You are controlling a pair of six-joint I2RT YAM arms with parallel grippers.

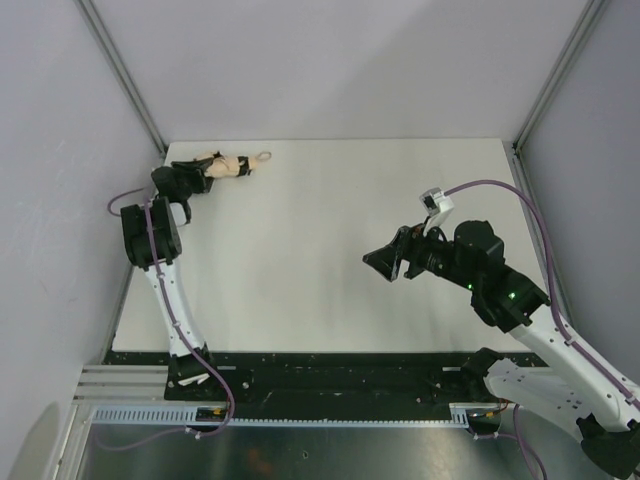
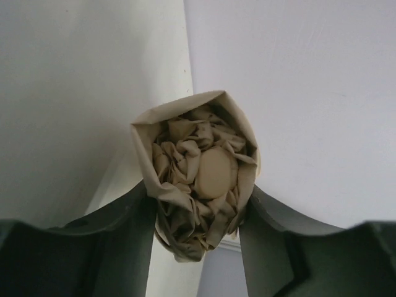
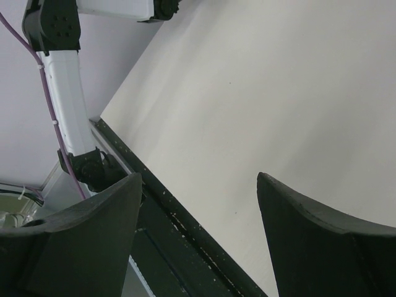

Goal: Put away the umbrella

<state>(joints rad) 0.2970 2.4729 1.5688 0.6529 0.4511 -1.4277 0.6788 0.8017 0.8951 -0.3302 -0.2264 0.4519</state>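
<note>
The folded beige umbrella (image 1: pixel 226 165) lies at the table's far left corner, its small wrist loop (image 1: pixel 264 155) pointing right. My left gripper (image 1: pixel 200 177) is opening around the umbrella's bunched canopy end. In the left wrist view the crumpled beige fabric (image 2: pixel 198 179) with a round tan cap in its middle sits between the two dark fingers (image 2: pixel 124 241). My right gripper (image 1: pixel 385 262) hovers over the table's right middle, open and empty; its fingers (image 3: pixel 99 235) stand wide apart in the right wrist view.
The white table (image 1: pixel 340 300) is walled by grey panels at the back and sides. A black rail (image 1: pixel 330 370) runs along the near edge by the arm bases. The left arm's white links (image 3: pixel 65 99) show in the right wrist view.
</note>
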